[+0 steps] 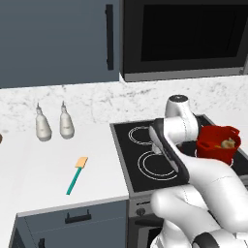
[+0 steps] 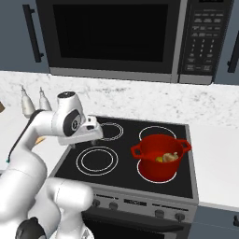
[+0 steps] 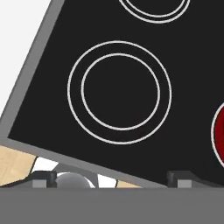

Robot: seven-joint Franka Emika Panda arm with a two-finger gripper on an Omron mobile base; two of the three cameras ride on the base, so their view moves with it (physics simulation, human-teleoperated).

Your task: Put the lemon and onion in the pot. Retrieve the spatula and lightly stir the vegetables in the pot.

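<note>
The red pot [image 1: 213, 147] [image 2: 160, 161] stands on the front right burner of the stove. Inside it lie the tan onion [image 2: 172, 156] [image 1: 227, 143] and the yellow-olive lemon [image 2: 159, 159], side by side. A sliver of the pot's base [image 3: 220, 131] shows at the right edge of the hand view. The teal-handled spatula [image 1: 76, 175] lies flat on the white counter left of the stove, blade away from me. My gripper [image 2: 88, 139] [image 3: 111, 179] hangs open and empty above the front left burner [image 3: 119, 92], well left of the pot.
Two white bottles [image 1: 42, 125] [image 1: 66, 122] stand at the back of the counter, behind the spatula. A microwave [image 2: 130, 37] hangs over the stove [image 2: 116, 135]. The stove's front edge and control knobs [image 2: 135, 203] lie below the gripper. My own forearm crosses the stove in the left base view.
</note>
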